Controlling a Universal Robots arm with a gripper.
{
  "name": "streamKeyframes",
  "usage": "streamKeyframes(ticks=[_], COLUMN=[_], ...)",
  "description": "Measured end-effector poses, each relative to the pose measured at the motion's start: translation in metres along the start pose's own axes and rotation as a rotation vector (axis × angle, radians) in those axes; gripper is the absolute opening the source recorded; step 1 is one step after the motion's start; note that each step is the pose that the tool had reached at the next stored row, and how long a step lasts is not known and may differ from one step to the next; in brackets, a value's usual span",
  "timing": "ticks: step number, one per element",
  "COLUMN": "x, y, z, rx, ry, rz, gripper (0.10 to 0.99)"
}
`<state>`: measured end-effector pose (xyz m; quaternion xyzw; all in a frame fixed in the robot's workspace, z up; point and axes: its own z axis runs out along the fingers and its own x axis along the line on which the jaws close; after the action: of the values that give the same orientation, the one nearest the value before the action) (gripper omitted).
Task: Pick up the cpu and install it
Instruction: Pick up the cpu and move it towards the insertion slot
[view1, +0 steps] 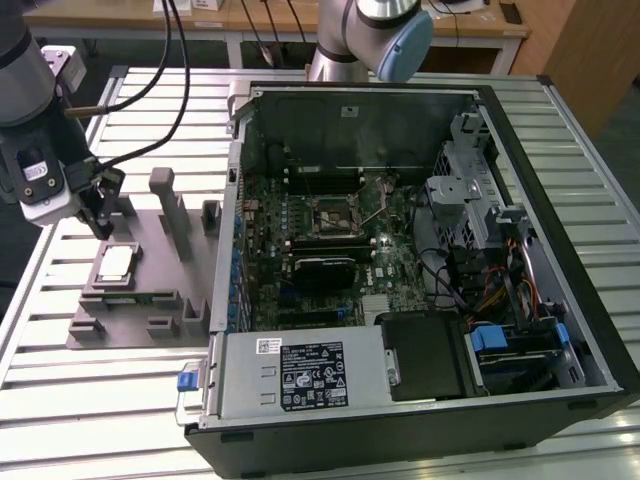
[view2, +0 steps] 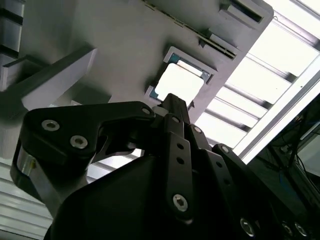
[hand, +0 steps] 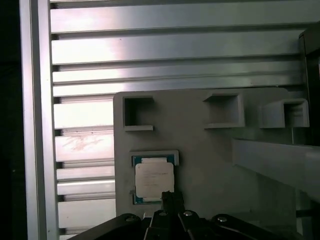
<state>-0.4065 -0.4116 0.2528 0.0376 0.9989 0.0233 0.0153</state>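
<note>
We read the exterior view as a clock face. An open computer case (view1: 560, 110) takes up the middle and the three o'clock side, lying flat with its motherboard (view1: 300, 230) facing up. The dark square socket frame (view1: 333, 217) sits near the centre of the board. A boxy power supply (view1: 300, 375) lies along the case's six o'clock edge.

At nine o'clock of the case, just beside its wall, a grey slotted tray (view1: 160, 290) rests on the slatted metal table (view1: 60, 380). The cpu (view1: 115, 263) lies flat in a square pocket of that tray, silver top up, well apart from the socket. Both wrist views show it seated in its pocket (hand: 154, 180) (view2: 181, 82). One upright grey post (view1: 168, 205) on the tray, and then the case wall, stand between the cpu and the socket. A thin green strip (view1: 130, 296) lies in a slot at six o'clock of the cpu.

The arm (view1: 20, 70) comes in from the ten o'clock corner, with black cables (view1: 170, 60) looping off it, and its wrist points down at the tray. The gripper (view1: 103, 230) hangs just above the tray at twelve o'clock of the cpu. Its tips look pressed together and carry nothing, and in both wrist views the tip (hand: 167, 196) (view2: 172, 99) sits right at the chip's edge
</note>
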Motion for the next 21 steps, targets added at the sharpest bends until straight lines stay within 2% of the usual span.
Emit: streamKeyframes(ticks=[10, 16, 21], x=[0.0019, 0.003, 0.0071], y=[-0.007, -0.0081, -0.0088], z=[0.0179, 0.0287, 0.0378], rx=[-0.004, -0.004, -0.004], ry=[0.0002, 0.0004, 0.0003], rz=[-0.001, -0.002, -0.003], gripper=[0.106, 0.106, 0.106])
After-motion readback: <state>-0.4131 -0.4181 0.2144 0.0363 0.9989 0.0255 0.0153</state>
